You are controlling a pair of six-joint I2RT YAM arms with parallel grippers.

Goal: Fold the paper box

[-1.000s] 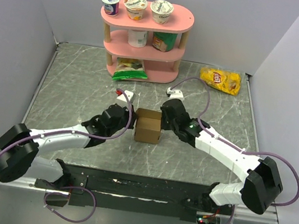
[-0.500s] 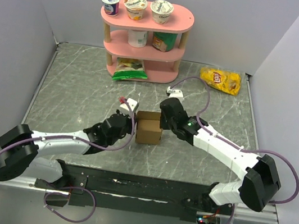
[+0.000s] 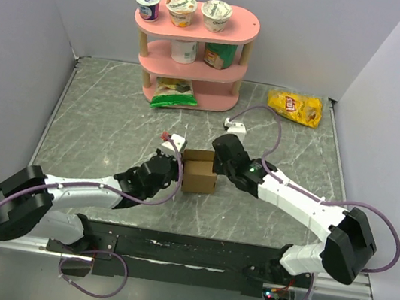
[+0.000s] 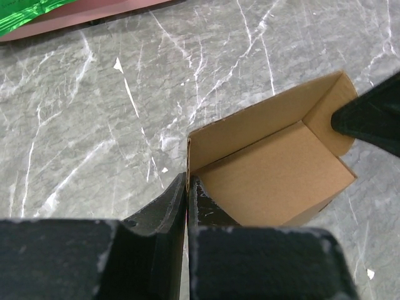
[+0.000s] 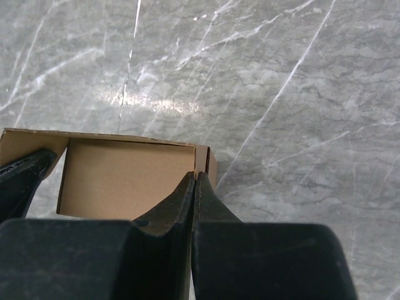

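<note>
1. The left arm has crept in on the box (image 3: 200, 174) over the last second. The left arm now reaches further right and near, and the box has barely shifted.
2. It stands mid-desk (image 3: 106, 116) between the two tools, well apart from the shelf (image 3: 191, 61) at the far side and the chip bag (image 3: 295, 107) at far right.
3. Left tool (image 4: 188, 182): the fingers are together, and the left wall's top edge runs straight into the seam between them. It looks clamped on that thin wall.
4. Right tool (image 5: 195, 178): the fingers are fully together with the tips at the right wall. I cannot tell whether any cardboard sits between them.
5. The walls are up but the top is not shut. The left wrist view shows a panel (image 4: 272, 175) lying slanted inside the opening and a rounded flap (image 4: 331, 115) standing at the right wall.
6. The step in hand seems to be squaring the walls and seating that panel, so the fold is probably well along.
7. To do it well:
   - Keep the left tool steady as the anchor.
   - Let the right tool press inward gently, level with the left one.
   - Direct the force along the creases rather than across the faces.
8. Uneven pushing would likely twist the light box or make it skid on the smooth desk. Too much force could buckle a wall.
</note>
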